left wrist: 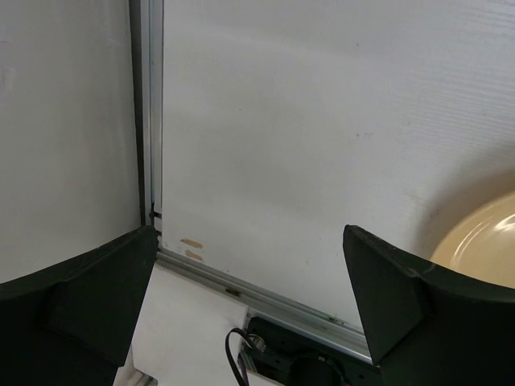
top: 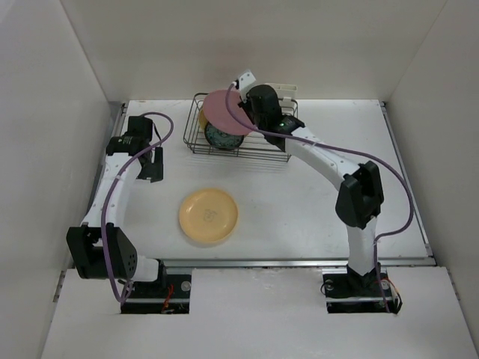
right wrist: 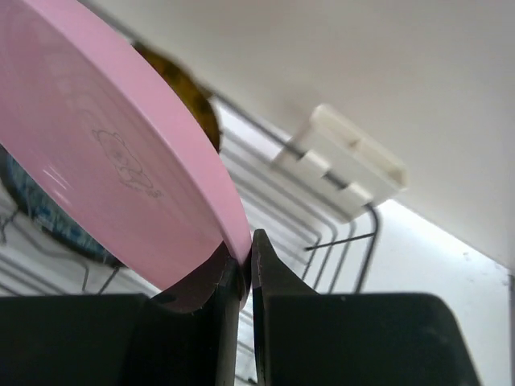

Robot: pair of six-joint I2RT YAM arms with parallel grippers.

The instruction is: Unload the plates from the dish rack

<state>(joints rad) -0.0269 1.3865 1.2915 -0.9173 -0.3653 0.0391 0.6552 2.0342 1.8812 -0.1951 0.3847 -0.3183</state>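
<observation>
pink plate (right wrist: 121,161) pinched at rim between nearly closed right gripper (right wrist: 245,251) jaws, over dish rack (top: 262,147); left gripper (left wrist: 249,241) jaws spread wide, holding nothing.

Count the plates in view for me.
4: tan plate on the table; pink plate in the right gripper above the dish rack; teal plate and brown-yellow plate inside it. Others may be hidden.

We read this as a robot lab test cell: plain white panel walls (top: 45,134) box in a white tabletop (top: 299,202) w/ alu rail (top: 299,262) edging; L arm (top: 120,176) & R arm (top: 322,157) bolted at its near edge, purple cable (top: 109,213) loose.
</observation>
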